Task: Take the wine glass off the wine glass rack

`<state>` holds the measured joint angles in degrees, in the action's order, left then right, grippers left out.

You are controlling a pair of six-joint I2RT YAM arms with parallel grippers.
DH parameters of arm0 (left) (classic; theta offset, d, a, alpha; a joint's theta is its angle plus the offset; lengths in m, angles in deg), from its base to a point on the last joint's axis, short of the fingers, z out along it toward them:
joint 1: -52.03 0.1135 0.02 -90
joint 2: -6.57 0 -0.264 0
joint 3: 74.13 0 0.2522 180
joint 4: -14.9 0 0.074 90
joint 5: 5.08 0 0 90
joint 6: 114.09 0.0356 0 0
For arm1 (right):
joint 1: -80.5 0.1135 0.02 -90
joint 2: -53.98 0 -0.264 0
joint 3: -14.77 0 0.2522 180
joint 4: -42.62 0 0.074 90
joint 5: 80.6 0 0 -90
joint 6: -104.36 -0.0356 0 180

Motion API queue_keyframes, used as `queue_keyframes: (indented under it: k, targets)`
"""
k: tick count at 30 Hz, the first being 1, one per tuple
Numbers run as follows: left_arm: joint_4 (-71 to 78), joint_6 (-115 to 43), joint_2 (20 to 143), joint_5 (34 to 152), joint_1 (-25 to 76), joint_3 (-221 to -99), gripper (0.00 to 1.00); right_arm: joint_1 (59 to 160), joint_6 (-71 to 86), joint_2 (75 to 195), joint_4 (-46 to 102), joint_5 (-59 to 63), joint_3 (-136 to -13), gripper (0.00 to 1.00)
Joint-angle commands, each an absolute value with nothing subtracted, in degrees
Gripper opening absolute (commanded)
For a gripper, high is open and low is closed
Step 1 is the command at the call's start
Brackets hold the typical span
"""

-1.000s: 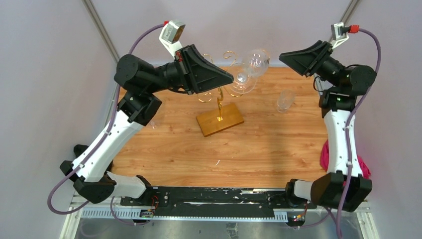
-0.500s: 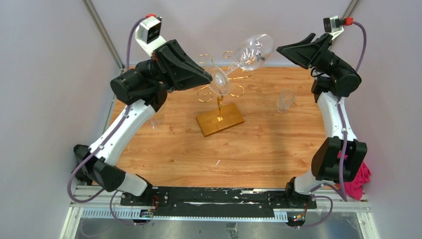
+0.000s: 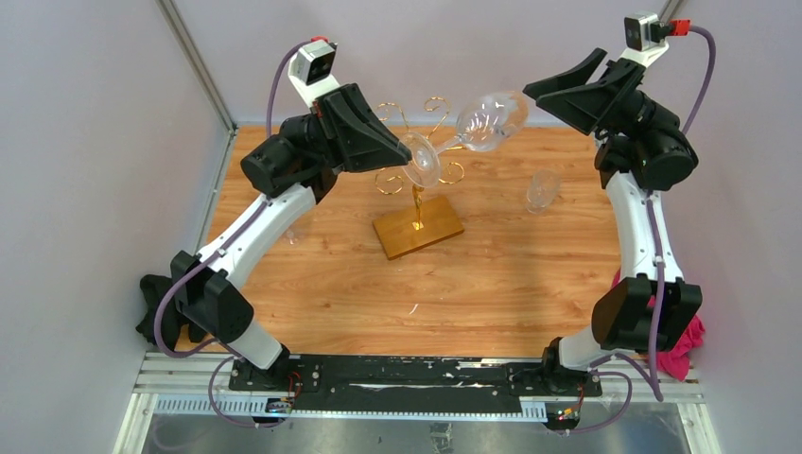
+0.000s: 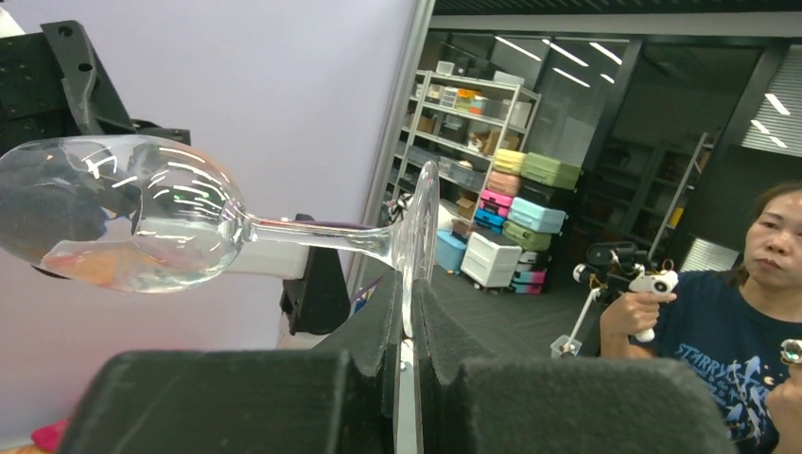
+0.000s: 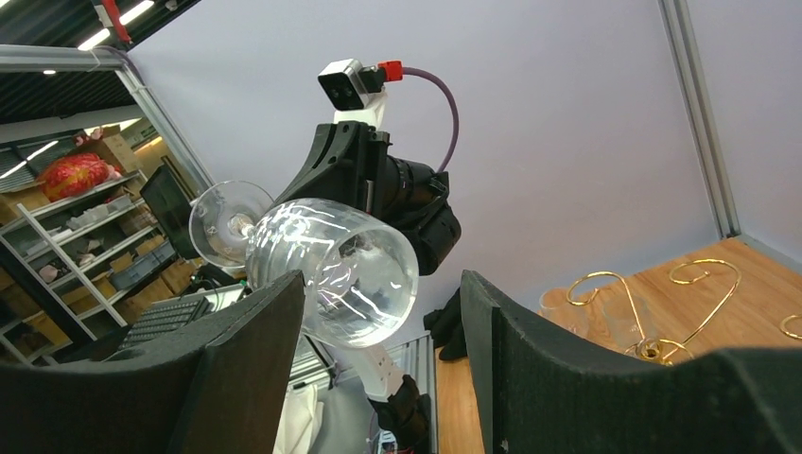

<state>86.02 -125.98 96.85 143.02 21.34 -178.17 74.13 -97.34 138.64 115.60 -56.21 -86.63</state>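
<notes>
In both the left wrist view and the top view we saw the left hand pinching the wine glass by its foot; overhead, the spread right hand sat at its two o'clock.

The wine glass is clear, smooth glass with bright glossy highlights on its bowl. The rack is thin gold metal wire, polished and shiny, on a base of varnished wood with a warm sheen. The table shows wood grain under a smooth satin finish. The fingers of the left gripper and right gripper are matt black plastic, finely grainy. The arm shells are smooth white and black plastic. A pink cloth looks soft and fuzzy.
</notes>
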Motion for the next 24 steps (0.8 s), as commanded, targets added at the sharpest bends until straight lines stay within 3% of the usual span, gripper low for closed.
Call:
queue_keyframes:
  k: [1,16,24]
  targets:
    - [90.61,-126.21,95.04,141.87,21.81,-178.65,0.0,75.45,-98.01,136.96,120.34,-57.38,-85.83,0.66]
    - [90.61,-126.47,97.71,142.74,22.63,-181.05,0.0,84.89,-97.59,135.6,120.35,-57.19,-86.02,0.66]
    - [90.61,-126.73,100.68,144.35,24.52,-183.35,0.0,88.41,-97.41,135.24,120.36,-58.46,-88.64,0.61]
